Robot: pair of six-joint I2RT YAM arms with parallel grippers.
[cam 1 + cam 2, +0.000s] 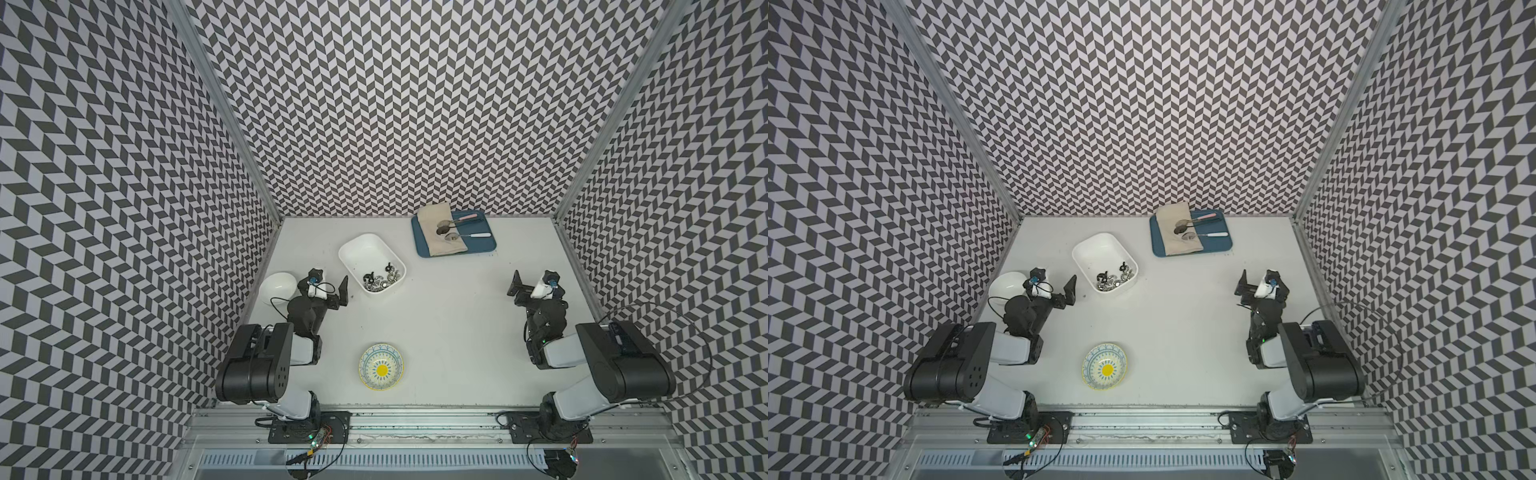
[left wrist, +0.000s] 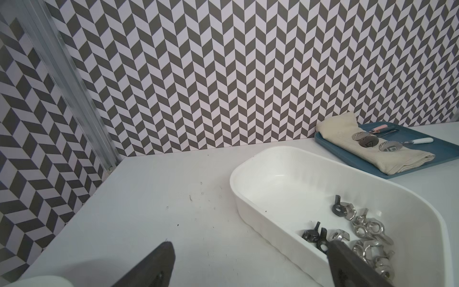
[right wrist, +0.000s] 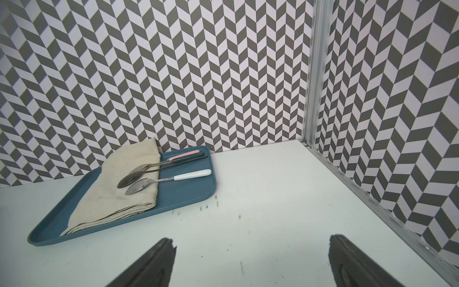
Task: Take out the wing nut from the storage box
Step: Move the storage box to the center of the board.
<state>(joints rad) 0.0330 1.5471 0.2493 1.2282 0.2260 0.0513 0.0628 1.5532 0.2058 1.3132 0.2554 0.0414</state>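
The storage box [image 1: 369, 254] [image 1: 1103, 252], a shallow white tub, lies at the back left of the table. Several wing nuts [image 1: 381, 281] [image 1: 1114, 279] are heaped in its near corner, some dark [image 2: 338, 208] and some silver [image 2: 367, 229]. My left gripper [image 1: 329, 283] [image 2: 250, 244] hovers open just left of the box's near end. One of its fingers [image 2: 347, 263] hides part of the heap, and nothing is between the jaws. On the right side of the table my right gripper [image 1: 535, 283] [image 3: 252, 241] stands open over bare table, far from the box.
A round white bowl [image 1: 277, 286] sits against the left wall behind my left wrist. A patterned bowl [image 1: 381, 366] with a yellow centre is at the front middle. A blue tray [image 1: 484, 246] [image 3: 188, 193] at the back holds a folded cloth [image 1: 440, 237] and spoons [image 3: 139, 185].
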